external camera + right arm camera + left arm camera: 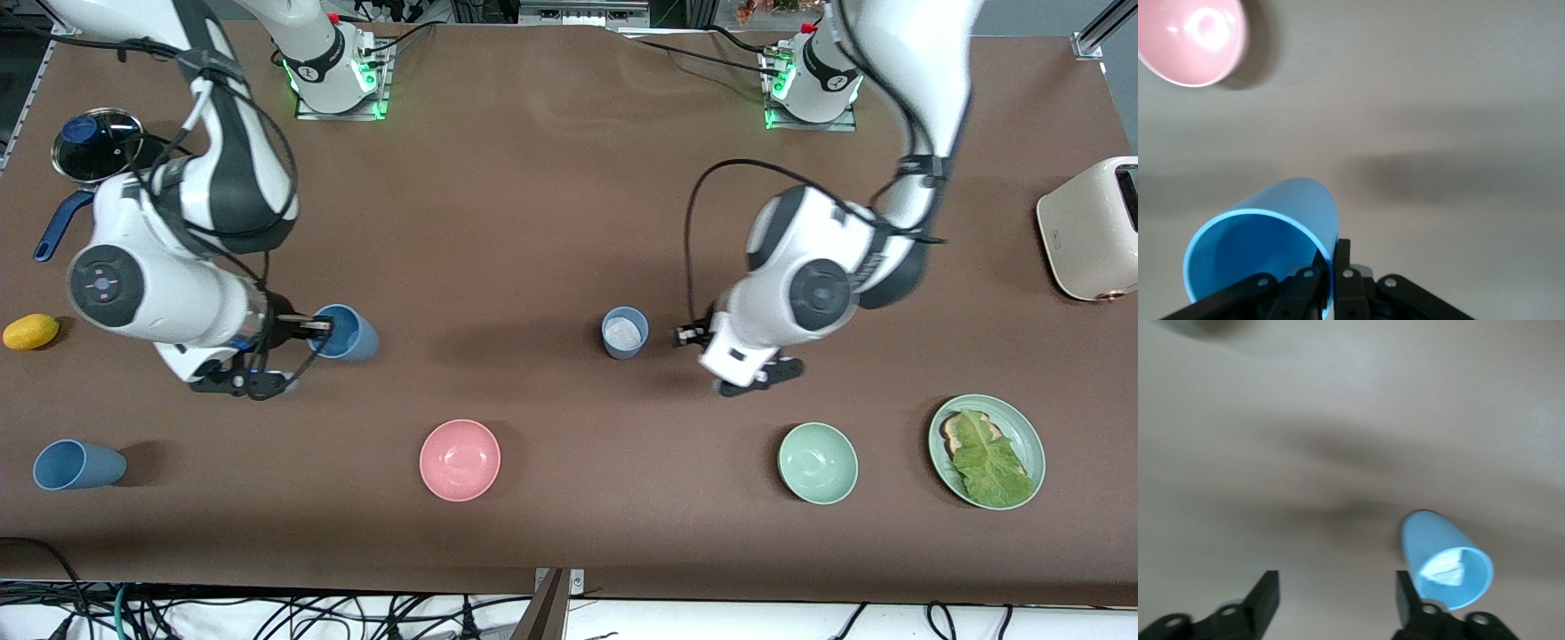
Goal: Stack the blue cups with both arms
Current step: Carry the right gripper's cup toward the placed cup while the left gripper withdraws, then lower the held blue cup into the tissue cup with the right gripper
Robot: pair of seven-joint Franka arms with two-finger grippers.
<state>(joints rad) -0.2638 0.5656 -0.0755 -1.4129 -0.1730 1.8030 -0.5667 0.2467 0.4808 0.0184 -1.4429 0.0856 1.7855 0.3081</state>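
Note:
A grey-blue cup point(624, 332) with a whitish inside stands upright at mid-table. My left gripper point(686, 337) is right beside it, toward the left arm's end. In the left wrist view this gripper point(1337, 597) is open and nothing is between its fingers point(1405, 595). The cup point(1445, 557) sits just outside one of them. My right gripper point(311, 327) is shut on the rim of a medium blue cup point(347, 332), which it holds tilted. The right wrist view shows one finger inside that cup point(1265, 240) and one outside, the gripper point(1335, 267) pinching the wall.
Another blue cup point(78, 465) stands upright near the front edge at the right arm's end. A pink bowl point(460, 460), a pale green bowl point(818, 462) and a green plate point(1021, 421) with bread and lettuce line the front. A toaster point(1089, 227), pot lid point(93, 142) and yellow fruit point(31, 332) flank the table.

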